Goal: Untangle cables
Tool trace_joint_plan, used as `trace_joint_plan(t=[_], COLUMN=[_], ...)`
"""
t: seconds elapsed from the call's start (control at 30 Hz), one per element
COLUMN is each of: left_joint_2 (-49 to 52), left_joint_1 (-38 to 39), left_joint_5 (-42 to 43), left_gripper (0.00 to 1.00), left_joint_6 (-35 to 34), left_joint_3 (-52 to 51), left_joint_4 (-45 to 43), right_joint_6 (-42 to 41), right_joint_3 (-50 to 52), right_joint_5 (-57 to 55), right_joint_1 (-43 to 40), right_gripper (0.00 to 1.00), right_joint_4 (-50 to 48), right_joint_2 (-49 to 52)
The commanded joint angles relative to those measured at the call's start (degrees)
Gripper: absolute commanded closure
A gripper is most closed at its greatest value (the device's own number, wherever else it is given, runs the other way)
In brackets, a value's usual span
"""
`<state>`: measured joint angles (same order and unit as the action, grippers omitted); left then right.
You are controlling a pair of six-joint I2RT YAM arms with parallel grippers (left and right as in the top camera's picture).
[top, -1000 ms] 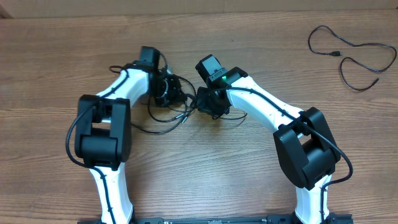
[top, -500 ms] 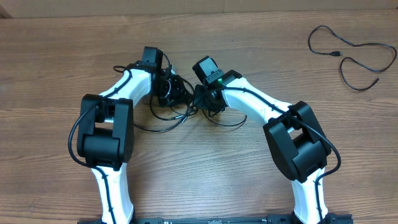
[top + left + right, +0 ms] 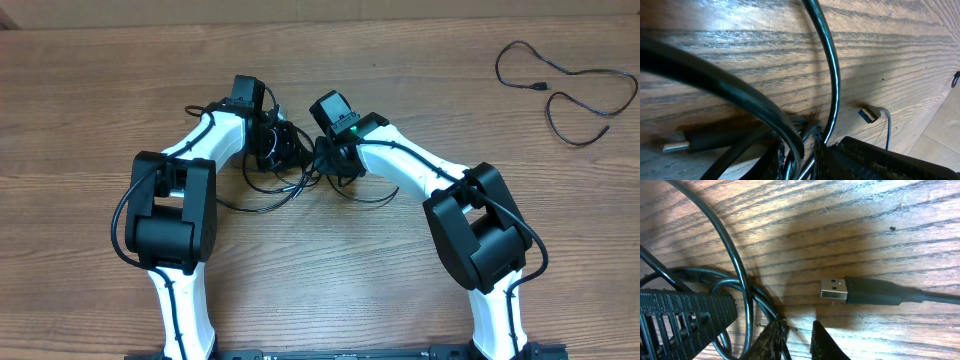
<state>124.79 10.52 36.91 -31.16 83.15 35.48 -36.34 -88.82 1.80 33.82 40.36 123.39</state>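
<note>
Black cables [image 3: 283,178] lie tangled on the wooden tabletop [image 3: 400,280] toward its far edge, between both hands. The right hand [image 3: 799,328] is part open beside a strand. Strands enter the left hand's [image 3: 802,154] narrow gap, but I cannot tell if it grips them. Another cable [image 3: 565,90] lies near the far right corner.

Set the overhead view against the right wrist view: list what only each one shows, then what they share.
Only overhead: a separate loose cable lying by itself at the far right of the table. Only right wrist: a silver-tipped USB plug lying flat on the wood, its black body trailing off to the picture's right. Both: the two tools, the tangled black cables beside them, and the wooden table.
</note>
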Motion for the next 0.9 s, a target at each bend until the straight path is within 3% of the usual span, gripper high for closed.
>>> trace_joint_plan(t=[0.0, 0.3, 0.53, 0.87], left_joint_2=[1.5, 1.5, 1.5, 1.5], left_joint_1=[0.4, 0.4, 0.4, 0.4], left_joint_5=[-1.3, -1.5, -1.7, -2.8], left_gripper=[0.77, 0.77, 0.77, 0.77], left_joint_6=[1.0, 1.0, 1.0, 1.0], left_joint_3=[-0.3, -0.3, -0.3, -0.3], left_joint_4=[0.2, 0.2, 0.2, 0.3], right_joint_6=[0.8, 0.8, 0.8, 0.8], right_joint_3=[1.2, 1.6, 3.0, 3.0], right_joint_5=[-0.7, 2.1, -4.3, -4.7], right_joint_1=[1.0, 1.8, 0.9, 0.3], right_gripper=[0.81, 0.81, 0.81, 0.81], right_joint_4=[-0.2, -0.7, -2.9, 2.6], right_joint_2=[1.0, 1.0, 1.0, 1.0])
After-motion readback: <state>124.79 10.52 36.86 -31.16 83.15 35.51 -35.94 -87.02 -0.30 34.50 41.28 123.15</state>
